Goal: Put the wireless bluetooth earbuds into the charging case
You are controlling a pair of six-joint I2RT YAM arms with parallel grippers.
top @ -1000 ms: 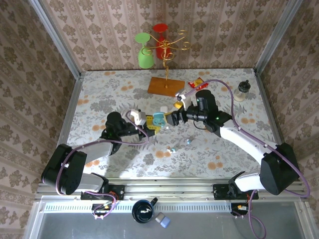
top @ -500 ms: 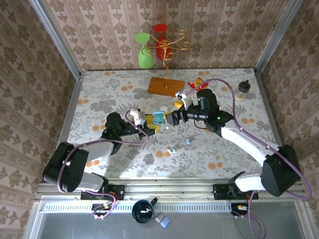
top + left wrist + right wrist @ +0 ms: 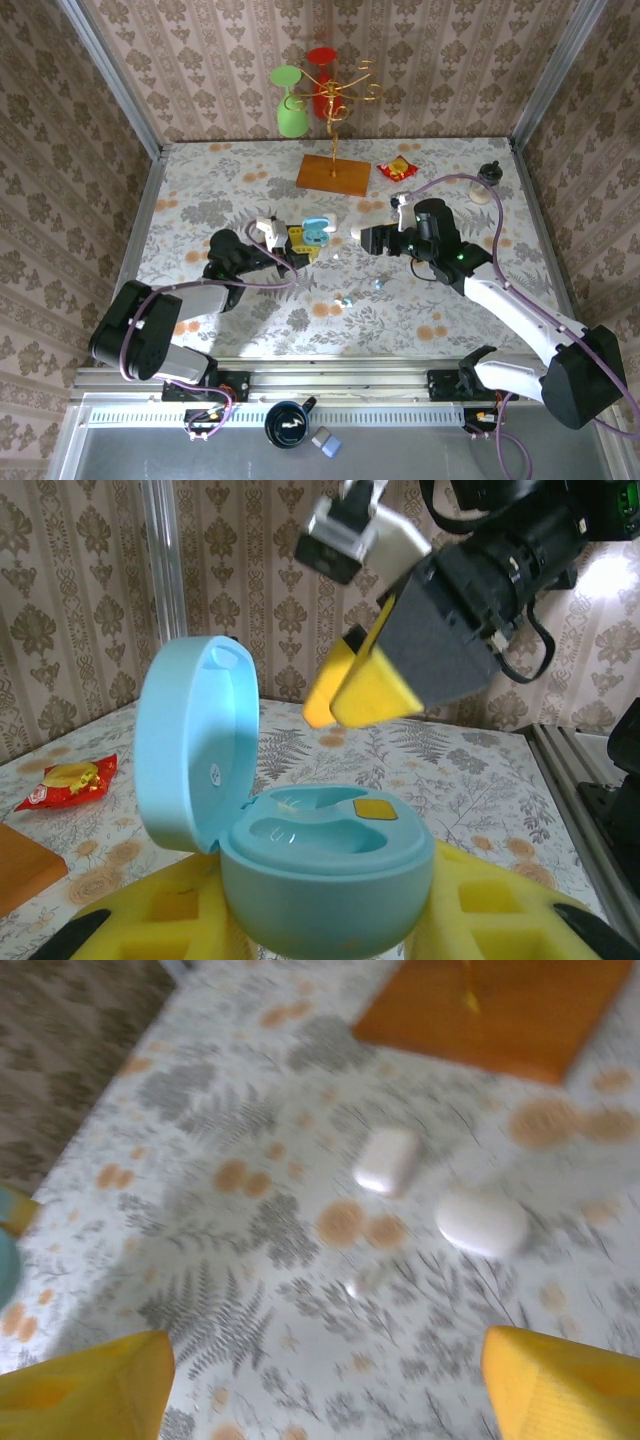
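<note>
— Left gripper (image 3: 304, 245) first: pinched on the pale-blue charging case (image 3: 317, 231)?
— Pinched, yes. Yellow fingers (image 3: 490, 905) pressed to either side of the base in the left wrist view. Lid swung open, upright at the left of the base, hollow side toward the wells. Small yellow patch on the base's top face, right of the wells.

— And the right gripper (image 3: 363, 238)?
— Spread wide, nothing held. Yellow fingertips (image 3: 90, 1385) down in the two bottom corners of the right wrist view, floral table (image 3: 250, 1260) between them. From the left wrist, hanging above and behind the open case, apart from it. From above, just to the right of the case.

— Wireless bluetooth earbuds (image 3: 345, 299)?
— Down on the table between the two arms. One earbud nearer the bases than the case, another earbud (image 3: 378, 284) just to its right, below the right gripper. Both tiny and pale, near the case but apart from it. Too small for more.

— Anything else around?
— Two rounded white pieces (image 3: 387, 1160) side by side on the table, blurred, below the orange board (image 3: 500, 1010). Red snack packet (image 3: 398, 169) beside that board toward the back. Gold stand (image 3: 335, 95) on the board, with a green glass (image 3: 291, 105) and a red one.
</note>
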